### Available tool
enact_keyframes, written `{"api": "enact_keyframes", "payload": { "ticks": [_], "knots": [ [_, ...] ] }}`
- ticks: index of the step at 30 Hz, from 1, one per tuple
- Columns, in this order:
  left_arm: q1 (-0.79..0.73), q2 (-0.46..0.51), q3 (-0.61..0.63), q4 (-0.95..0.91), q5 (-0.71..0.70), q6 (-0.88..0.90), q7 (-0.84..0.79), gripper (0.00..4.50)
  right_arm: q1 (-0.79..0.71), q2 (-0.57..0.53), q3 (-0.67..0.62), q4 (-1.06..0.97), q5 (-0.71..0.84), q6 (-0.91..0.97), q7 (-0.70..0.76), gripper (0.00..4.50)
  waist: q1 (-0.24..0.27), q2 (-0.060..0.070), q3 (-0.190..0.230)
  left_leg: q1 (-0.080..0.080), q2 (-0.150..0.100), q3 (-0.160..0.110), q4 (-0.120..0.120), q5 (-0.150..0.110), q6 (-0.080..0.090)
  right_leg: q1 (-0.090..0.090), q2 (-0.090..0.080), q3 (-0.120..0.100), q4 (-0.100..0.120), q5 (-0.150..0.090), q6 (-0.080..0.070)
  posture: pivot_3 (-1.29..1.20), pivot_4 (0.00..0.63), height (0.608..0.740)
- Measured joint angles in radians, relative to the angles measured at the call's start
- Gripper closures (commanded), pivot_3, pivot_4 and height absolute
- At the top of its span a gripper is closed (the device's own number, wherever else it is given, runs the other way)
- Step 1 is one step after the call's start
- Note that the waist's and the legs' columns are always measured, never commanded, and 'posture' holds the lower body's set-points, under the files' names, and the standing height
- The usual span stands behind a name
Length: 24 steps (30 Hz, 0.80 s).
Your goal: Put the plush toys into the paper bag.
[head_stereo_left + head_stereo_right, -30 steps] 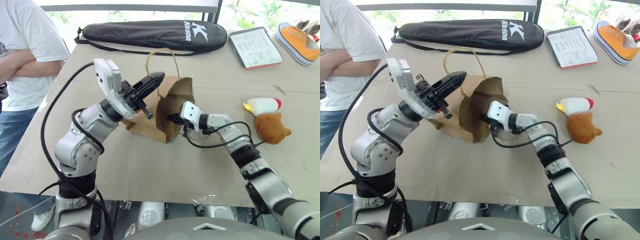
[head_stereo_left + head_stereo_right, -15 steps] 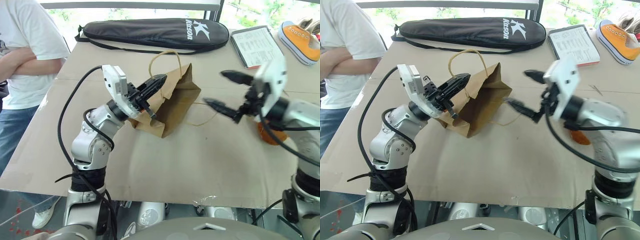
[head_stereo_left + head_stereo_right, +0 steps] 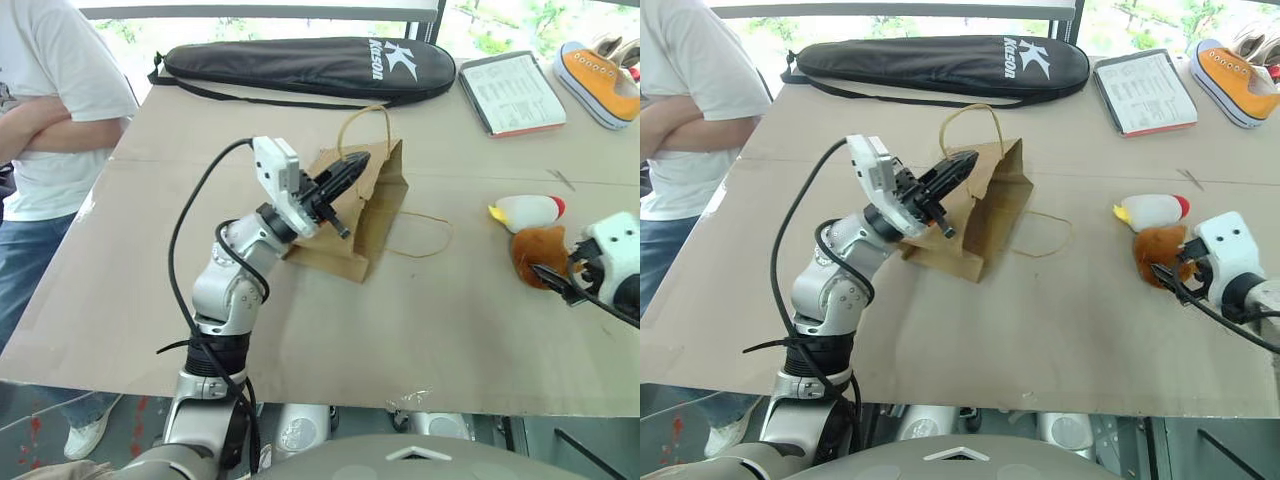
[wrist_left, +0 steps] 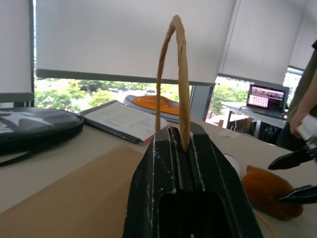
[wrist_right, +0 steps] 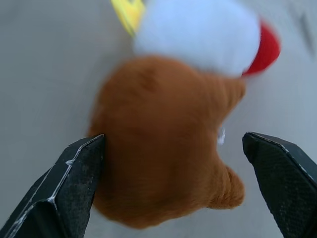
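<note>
The right claw (image 5: 171, 188) has swung out of the paper bag's (image 3: 365, 215) mouth, where it sat a second ago, and across the desk (image 3: 420, 310) to the plush toys; its jaws now stand wide apart, one finger on either side of the orange-brown toy (image 5: 163, 158) without yet pressing on it. From the head camera the same claw (image 3: 1175, 278) sits at the near edge of that toy (image 3: 1155, 250). The white bird toy (image 3: 527, 211), with its yellow beak and red comb, lies touching the brown one on its far side, both resting on the desk well to the right of the bag.

The left claw (image 3: 345, 172) is clamped shut on one twisted-cord handle (image 4: 173, 74) of the bag, as it was a second ago, and holds that side of the rim up; it has carried the bag a little toward the toys. The other handle (image 3: 420, 235) lies slack on the desk. With the right claw gone, the mouth looks narrower than before.

Neither toy is in the bag yet, so the task is at its first pick: the right claw looks lined up to close on the brown toy. Its neighbour sits so close that it may be nudged or caught, and the pinched mouth may need widening for the drop.

A black racket case (image 3: 300, 68), a booklet (image 3: 512, 92) and an orange sneaker (image 3: 598, 75) sit at the desk's far side, and a person with folded arms stands at its left side.
</note>
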Motion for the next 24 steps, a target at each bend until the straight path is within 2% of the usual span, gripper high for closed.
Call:
{"api": "enact_keyframes", "payload": {
  "ticks": [2,4,5,7,9,11,13,15,17,19,21,22,24],
  "knots": [
    [0.0,-0.004,-0.007,-0.001,-0.001,0.001,-0.002,4.5,-0.02,-0.001,0.024,0.048,-0.008,-0.045,0.001,1.22,0.0,0.0,0.0,0.0,0.0,0.0,0.0,0.0,0.0,0.0,0.001,0.0,0.0,0.0,0.0,0.0,0.15,0.74],
    [0.0,-0.005,-0.008,-0.001,-0.006,0.006,-0.006,4.5,-0.031,-0.001,0.044,0.066,-0.011,-0.079,0.002,2.29,0.001,0.0,0.0,0.0,0.001,0.0,0.0,0.0,0.0,0.0,0.001,0.0,0.0,0.0,0.0,0.0,0.15,0.74],
    [0.0,-0.005,-0.008,-0.001,-0.007,0.007,-0.006,4.5,-0.03,-0.001,0.045,0.067,-0.011,-0.085,0.002,2.61,0.001,0.0,0.0,0.0,0.001,0.0,0.0,0.0,0.0,0.0,0.001,0.0,0.0,0.0,0.0,0.0,0.15,0.74],
    [-0.001,-0.01,-0.004,-0.001,-0.034,0.014,-0.02,4.5,-0.01,-0.001,0.036,0.059,-0.009,-0.11,0.004,3.71,0.004,0.0,0.0,0.0,0.001,0.0,0.001,0.001,-0.001,0.001,0.0,0.0,0.0,0.0,0.0,0.0,0.15,0.74],
    [-0.006,-0.019,0.013,-0.001,-0.084,0.027,-0.046,4.5,0.028,0.012,-0.012,0.019,0.018,-0.122,0.015,4.44,0.008,0.0,0.0,-0.001,0.001,0.0,0.001,0.001,-0.002,0.001,0.0,0.0,0.0,0.0,0.0,0.0,0.15,0.74],
    [-0.012,-0.031,0.032,0.0,-0.129,0.032,-0.063,4.5,0.047,0.042,-0.082,-0.032,0.081,-0.112,0.033,4.48,0.013,0.0,0.0,-0.001,0.002,0.0,0.001,0.001,-0.003,0.0,0.0,0.0,0.0,0.0,0.001,0.0,0.15,0.74],
    [-0.029,-0.049,0.045,0.0,-0.168,0.044,-0.072,4.5,0.028,0.082,-0.196,-0.123,0.212,-0.045,0.041,4.48,0.013,0.0,0.0,0.0,0.002,0.0,0.001,0.001,-0.003,0.0,0.0,0.0,0.0,0.0,0.001,0.0,0.15,0.74],
    [-0.044,-0.061,0.049,0.001,-0.197,0.052,-0.085,4.5,-0.025,0.09,-0.301,-0.21,0.379,0.049,0.031,4.48,0.012,0.0,0.0,0.0,0.002,0.0,0.001,0.001,-0.002,0.001,0.001,0.0,0.0,0.0,0.001,0.0,0.15,0.74],
    [-0.056,-0.068,0.051,0.017,-0.205,0.054,-0.091,4.5,-0.088,0.09,-0.345,-0.255,0.498,0.104,0.0,4.48,0.011,0.0,0.0,0.0,0.002,0.0,0.001,0.0,0.0,0.001,0.001,0.0,0.0,0.0,0.0,0.0,0.15,0.74],
    [-0.071,-0.072,0.052,0.042,-0.211,0.057,-0.103,4.5,-0.179,0.092,-0.347,-0.302,0.621,0.148,-0.058,4.48,0.009,0.0,0.0,0.0,0.002,-0.001,0.001,0.0,0.0,0.001,0.001,0.0,0.001,0.0,0.0,0.0,0.15,0.74],
    [-0.083,-0.072,0.051,0.059,-0.212,0.058,-0.117,4.5,-0.329,0.128,-0.29,-0.313,0.699,0.167,-0.164,4.48,0.002,-0.001,0.0,0.0,0.001,0.0,0.001,0.0,0.0,0.0,0.001,0.0,0.001,0.0,0.0,0.0,0.15,0.74],
    [-0.088,-0.074,0.048,0.06,-0.212,0.059,-0.12,4.5,-0.358,0.133,-0.275,-0.315,0.715,0.167,-0.187,4.48,0.002,0.0,0.0,0.0,0.001,0.0,0.001,0.0,0.0,0.0,0.001,0.0,0.001,0.0,0.0,0.0,0.15,0.74],
    [-0.097,-0.067,0.053,0.07,-0.21,0.056,-0.133,4.5,-0.475,0.2,-0.2,-0.304,0.779,0.166,-0.274,4.48,0.0,-0.001,0.001,-0.001,0.002,-0.001,0.001,0.001,-0.002,-0.001,0.001,0.0,0.001,0.0,0.0,0.0,0.15,0.74]
  ]
}}
